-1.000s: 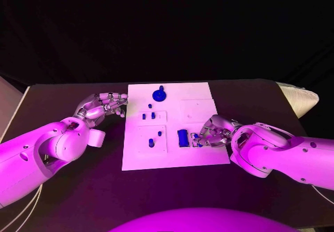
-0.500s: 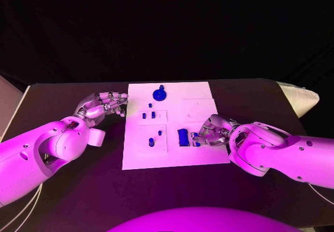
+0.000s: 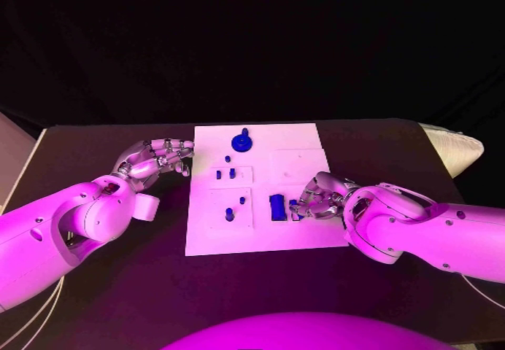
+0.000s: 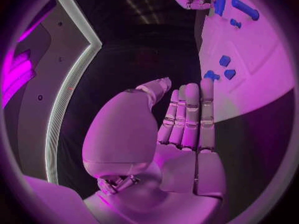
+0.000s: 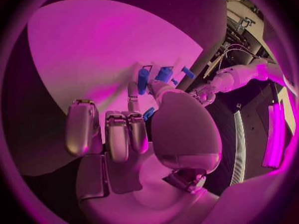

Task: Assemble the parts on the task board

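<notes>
Task board (image 3: 263,189) lies mid-table with blue parts (image 3: 276,207) on it. Right hand (image 3: 319,197) sits on the board's right side, fingers curled around a small blue piece (image 3: 295,212); cannot tell if it is gripped. Left hand (image 3: 157,160) rests just beside the board's left edge, fingers straight and together, holding nothing.

Task board (image 3: 300,237) mid-bench (image 3: 105,292). Left robot hand (image 3: 157,159) just off board's left edge; right robot hand (image 3: 321,197) over its right side, beside parts (image 3: 276,207).
</notes>
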Available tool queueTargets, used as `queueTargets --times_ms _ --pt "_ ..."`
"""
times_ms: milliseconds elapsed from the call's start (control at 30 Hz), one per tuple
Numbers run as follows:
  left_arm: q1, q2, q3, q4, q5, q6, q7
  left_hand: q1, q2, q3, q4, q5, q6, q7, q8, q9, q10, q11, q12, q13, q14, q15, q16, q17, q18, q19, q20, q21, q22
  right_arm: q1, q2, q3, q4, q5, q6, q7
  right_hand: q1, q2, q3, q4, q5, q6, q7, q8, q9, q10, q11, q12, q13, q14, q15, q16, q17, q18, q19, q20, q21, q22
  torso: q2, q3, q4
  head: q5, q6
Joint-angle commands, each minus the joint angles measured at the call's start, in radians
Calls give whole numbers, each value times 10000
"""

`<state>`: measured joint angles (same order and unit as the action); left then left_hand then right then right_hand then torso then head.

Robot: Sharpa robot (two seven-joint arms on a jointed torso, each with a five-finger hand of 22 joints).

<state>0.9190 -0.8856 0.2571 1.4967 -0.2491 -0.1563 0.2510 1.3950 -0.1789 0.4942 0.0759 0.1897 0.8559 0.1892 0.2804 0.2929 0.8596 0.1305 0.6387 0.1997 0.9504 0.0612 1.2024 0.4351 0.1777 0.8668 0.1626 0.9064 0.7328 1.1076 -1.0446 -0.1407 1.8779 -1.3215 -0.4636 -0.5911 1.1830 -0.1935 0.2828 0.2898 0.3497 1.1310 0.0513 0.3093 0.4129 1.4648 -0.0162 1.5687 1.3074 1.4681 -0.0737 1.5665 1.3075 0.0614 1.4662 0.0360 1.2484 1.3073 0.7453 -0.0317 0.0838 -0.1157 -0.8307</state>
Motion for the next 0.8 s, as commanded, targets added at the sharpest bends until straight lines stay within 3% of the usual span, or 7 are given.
queueTargets --times_ms 33,300,367,467,533,800 --pt "0 3 7 39 19 170 43 70 -30 34 -2 45 -19 15 41 -8 -57 -19 35 13 -35 13 58 14 53 57 -22 -45 13 -7 32 -1 -20 -224 88 -56 -110 -51 -65 9 -80 -20 32 -12 7 1060 -34 21 2634 1027 -68 43 2633 -44 346 -92 -8 1234 2 0 -10 0 -7" --pt "0 4 7 38 19 166 45 70 -30 34 -2 45 -19 15 41 -8 -57 -19 35 13 -35 13 58 14 53 57 -22 -45 13 -7 64 -1 -40 -263 37 -52 -475 42 -439 36 -432 -21 41 11 23 1060 -24 21 2634 1027 -60 43 2633 -46 352 -86 -14 1252 -5 3 -4 -23 -10" --pt "0 4 7 36 19 164 46 70 -30 34 -2 45 -19 15 41 -8 -57 -19 35 13 -35 13 58 14 53 57 -22 -45 13 -7 65 -1 -36 -268 35 -29 -620 59 -760 37 -517 -28 36 22 31 1060 -27 21 2634 1027 -60 43 2633 -42 349 -84 -41 1252 -6 3 -8 -21 -6" --pt "0 6 7 35 19 166 46 60 -31 35 11 45 -28 17 49 -10 -91 -14 45 14 -42 18 62 16 52 54 -19 -45 16 -7 57 -1 -11 -273 41 28 -814 76 -1173 33 -266 -34 29 48 53 1060 -32 21 2634 1027 -64 43 2633 -42 351 -88 -52 1261 -4 5 -11 -21 -12" --pt "0 6 7 35 19 165 44 60 -31 35 11 45 -28 17 49 -10 -91 -14 45 14 -42 18 62 16 52 54 -19 -45 16 -7 46 -1 20 -274 61 61 -929 185 -1732 42 -342 -29 15 90 83 1060 -44 21 2634 1027 -73 43 2633 -42 356 -93 -59 1274 -2 8 -12 -16 -14" --pt "0 1 7 28 19 165 43 60 -31 35 11 45 -28 17 49 -10 -91 -14 45 14 -42 18 62 16 52 54 -19 -45 16 -8 -94 -1 183 -318 97 111 -841 421 -2448 47 -384 -39 4 139 117 1060 -52 21 2634 1027 -81 43 2633 -42 364 -101 -72 1293 -3 6 -3 -21 -32"
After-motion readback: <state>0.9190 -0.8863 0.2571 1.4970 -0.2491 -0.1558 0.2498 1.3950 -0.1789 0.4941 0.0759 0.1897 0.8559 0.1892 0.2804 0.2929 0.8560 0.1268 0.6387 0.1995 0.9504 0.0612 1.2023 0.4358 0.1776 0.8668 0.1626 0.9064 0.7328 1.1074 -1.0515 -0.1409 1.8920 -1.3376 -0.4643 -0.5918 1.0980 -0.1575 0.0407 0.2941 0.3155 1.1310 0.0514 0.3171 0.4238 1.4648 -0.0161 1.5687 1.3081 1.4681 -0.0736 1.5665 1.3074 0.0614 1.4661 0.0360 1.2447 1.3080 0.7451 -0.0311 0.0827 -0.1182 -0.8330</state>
